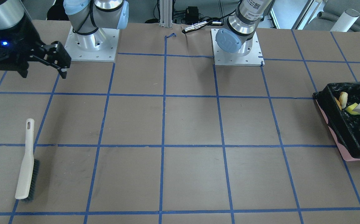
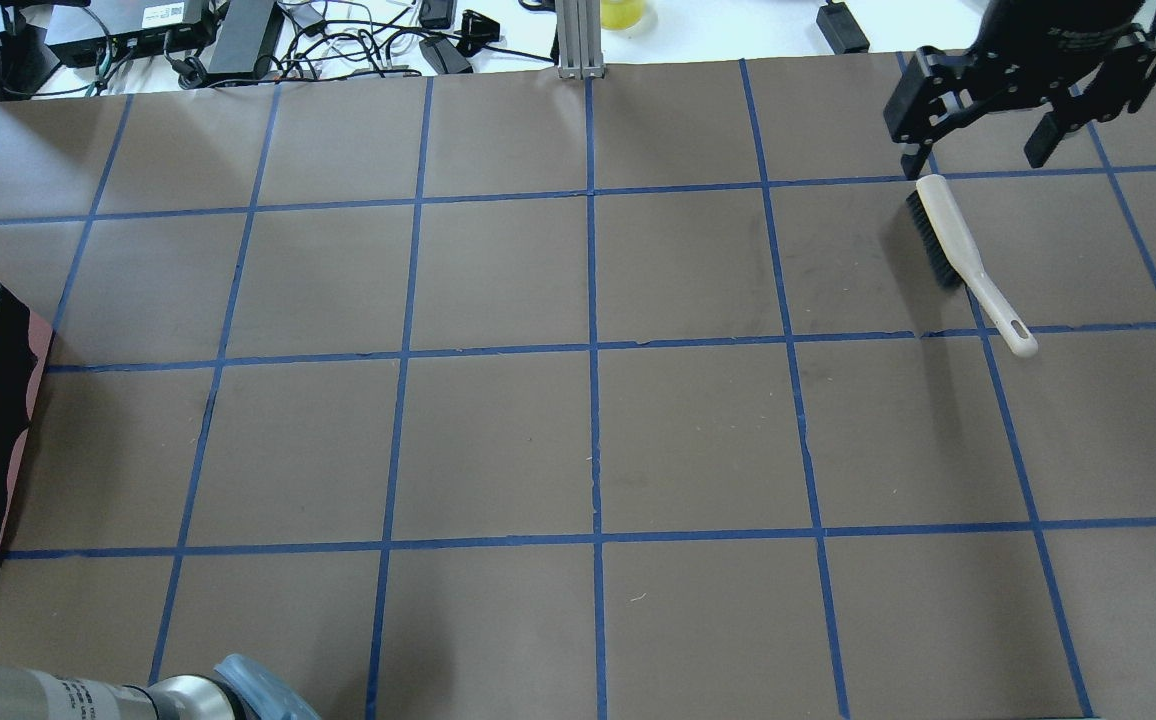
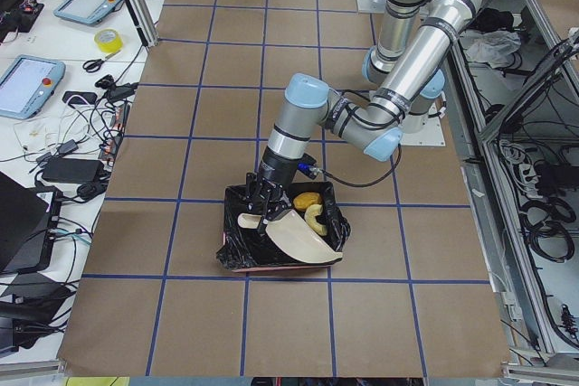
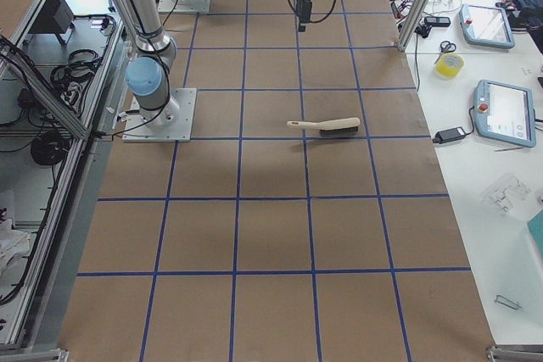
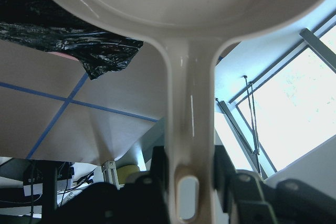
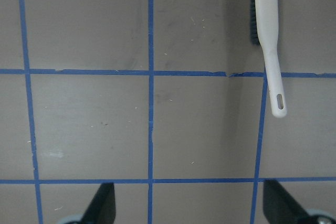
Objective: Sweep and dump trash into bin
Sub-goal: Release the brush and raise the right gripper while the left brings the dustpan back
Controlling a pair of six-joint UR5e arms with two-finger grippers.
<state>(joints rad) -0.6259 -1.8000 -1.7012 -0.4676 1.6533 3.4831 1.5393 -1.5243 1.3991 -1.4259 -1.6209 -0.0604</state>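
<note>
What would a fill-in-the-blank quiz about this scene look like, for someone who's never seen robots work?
1. The beige dustpan is held by its handle in the robot's ____ gripper.
2. The amber lump lies ____ the bin, which is lined with a black bag.
3. The right gripper is ____ and holds nothing, while the brush lies on the table.

Missing words: left; inside; open.
</note>
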